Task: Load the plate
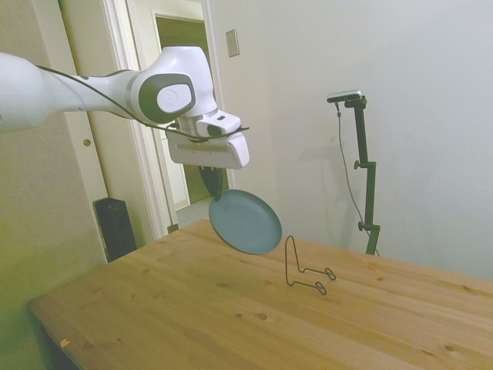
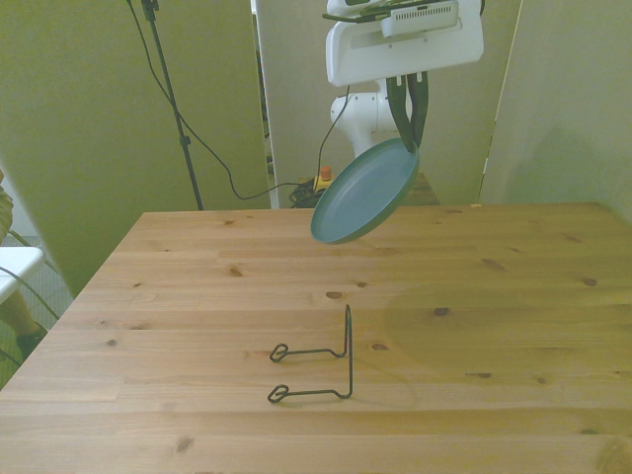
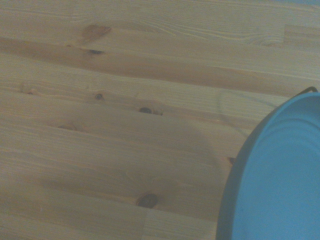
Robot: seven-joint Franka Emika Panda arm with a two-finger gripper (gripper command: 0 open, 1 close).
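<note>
**Plate held up in the air**

High above the table (image 2: 513, 296), the gripper (image 2: 408, 117) pinched the plate (image 2: 361, 194) by its top edge. The fingers were closed tight on the rim. The plate hung tilted, well clear of the wood. The wire stand (image 2: 318, 363) stood on the table below it, nearer the front edge. In the wrist view, the plate (image 3: 280, 180) filled one corner over the planks.

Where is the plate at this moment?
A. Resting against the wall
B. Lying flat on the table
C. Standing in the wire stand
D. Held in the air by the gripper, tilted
D: the gripper pinches the plate by its upper rim, and it hangs tilted above the table, apart from the empty wire stand.
</note>
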